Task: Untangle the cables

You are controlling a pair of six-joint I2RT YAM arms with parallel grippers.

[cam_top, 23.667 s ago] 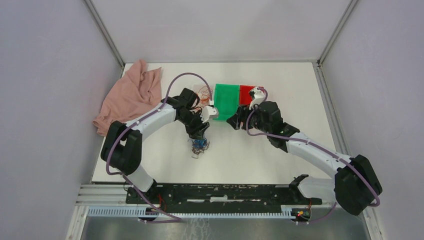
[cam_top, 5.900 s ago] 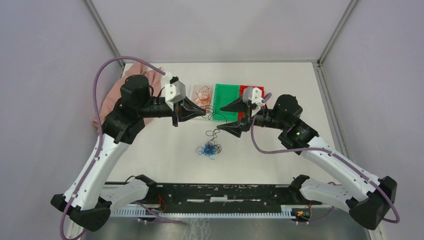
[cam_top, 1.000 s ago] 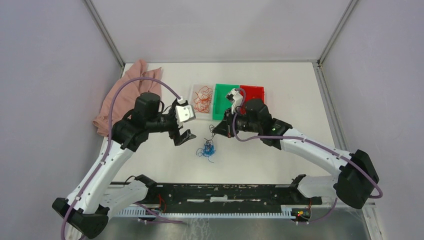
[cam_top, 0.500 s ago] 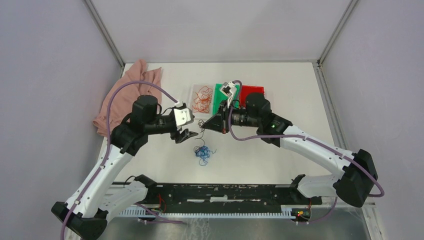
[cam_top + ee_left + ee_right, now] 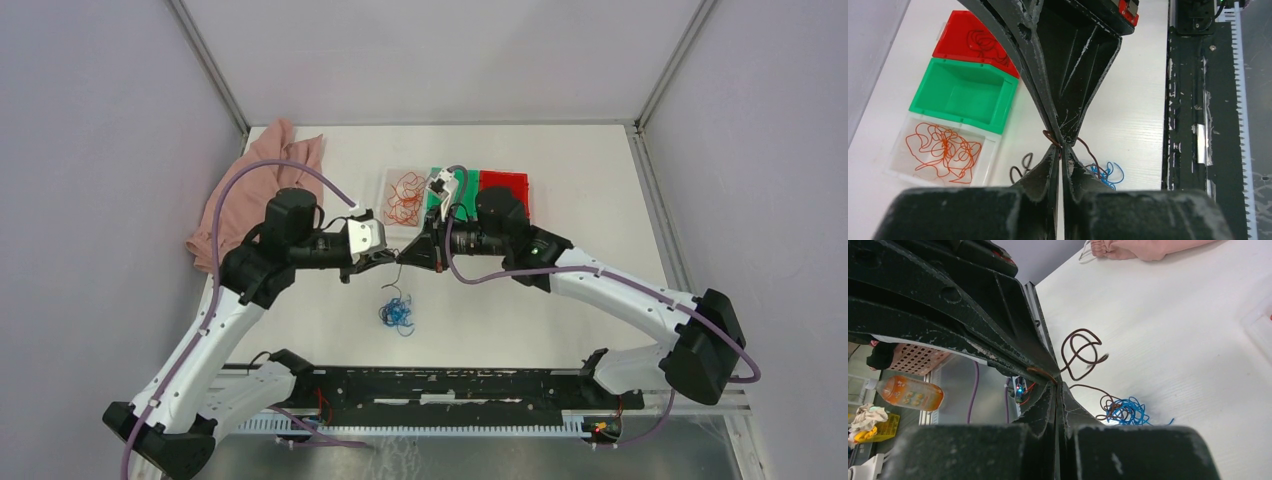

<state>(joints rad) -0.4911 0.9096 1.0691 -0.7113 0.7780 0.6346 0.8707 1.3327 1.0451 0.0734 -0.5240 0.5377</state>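
Together, both end effectors (image 5: 1059,152) (image 5: 1057,386) pinch brown cable (image 5: 1050,134).

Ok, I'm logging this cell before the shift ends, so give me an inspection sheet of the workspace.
Surface: white table, no spills seen.
Job's things: brown cable held in the air; blue cable tangled on table; orange cables in clear bin; dark cable in red bin; green bin empty.
Clutter: pink cloth, far left corner.
Grippers: left gripper and right gripper tip to tip, both shut on brown cable.
Cables: purple hoses along both arms.
Surroundings: grey walls; bottle off the table.
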